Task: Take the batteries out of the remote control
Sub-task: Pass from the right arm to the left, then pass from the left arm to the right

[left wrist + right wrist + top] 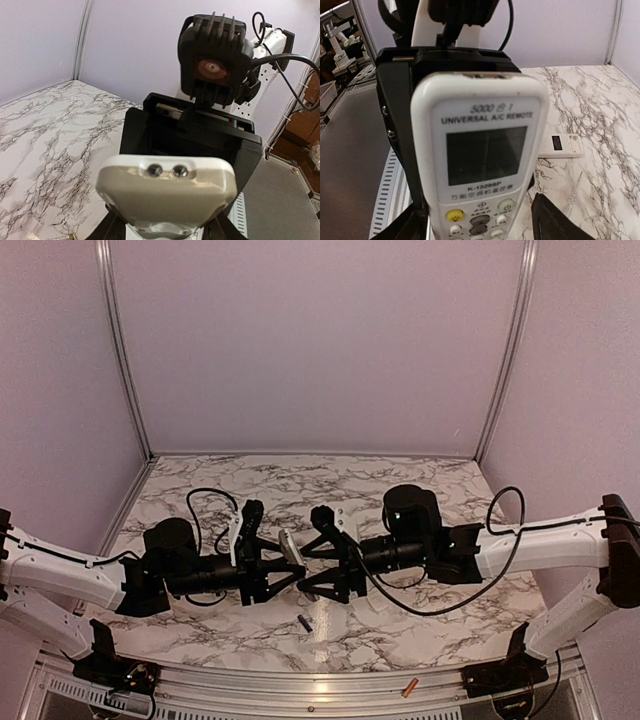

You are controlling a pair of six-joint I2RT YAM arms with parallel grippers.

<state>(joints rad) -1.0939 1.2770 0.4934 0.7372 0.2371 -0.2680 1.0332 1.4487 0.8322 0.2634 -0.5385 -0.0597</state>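
A white remote control (290, 545) hangs above the table between both arms. My left gripper (167, 231) is shut on it, and its end with two small lenses (166, 171) faces that camera. In the right wrist view the remote control (480, 150) shows its screen and buttons. My right gripper (477, 227) is open around it, with the right finger (551, 220) standing clear of its edge. One dark battery (304, 622) lies on the marble in front of the grippers. An orange battery (410, 687) rests on the metal frame at the table's near edge.
A flat white object (560, 145) lies on the marble table (300, 485) beyond the remote in the right wrist view. Pale walls enclose the table on three sides. Cables loop from both wrists.
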